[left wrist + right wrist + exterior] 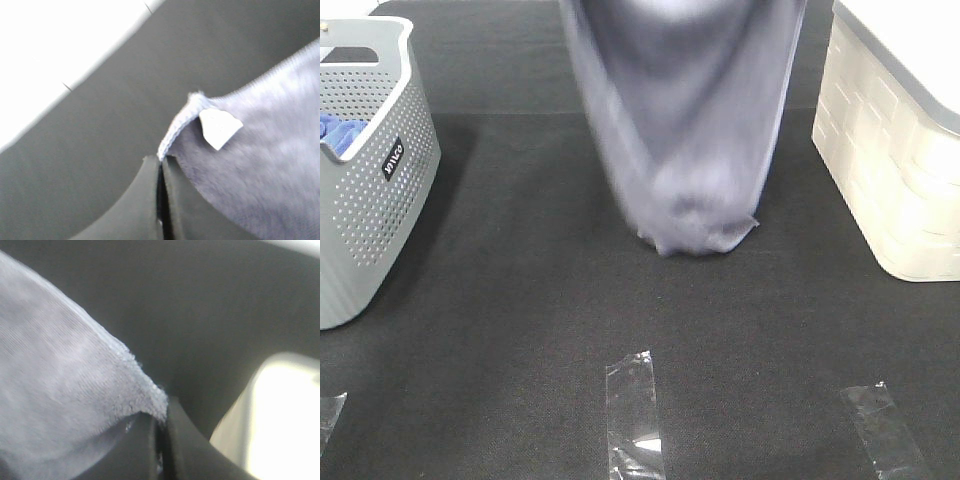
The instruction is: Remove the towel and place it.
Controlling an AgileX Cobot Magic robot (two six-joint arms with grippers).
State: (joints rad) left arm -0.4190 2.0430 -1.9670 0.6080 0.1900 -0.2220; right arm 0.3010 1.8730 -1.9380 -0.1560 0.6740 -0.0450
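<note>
The grey-lavender towel (685, 130) hangs in the air at the middle back of the exterior view, sagging between its two top corners, its lower end just above the black table (520, 300). Both grippers are out of that view, above its top edge. In the left wrist view my left gripper (161, 167) is shut on one hemmed corner of the towel (260, 165), next to a small white label (219, 127). In the right wrist view my right gripper (161, 427) is shut on the other corner of the towel (60, 385).
A grey perforated basket (365, 190) with a bright blue cloth (338, 133) inside stands at the left. A white plastic bin (895, 150) stands at the right. Clear tape strips (633, 415) lie on the table near the front edge.
</note>
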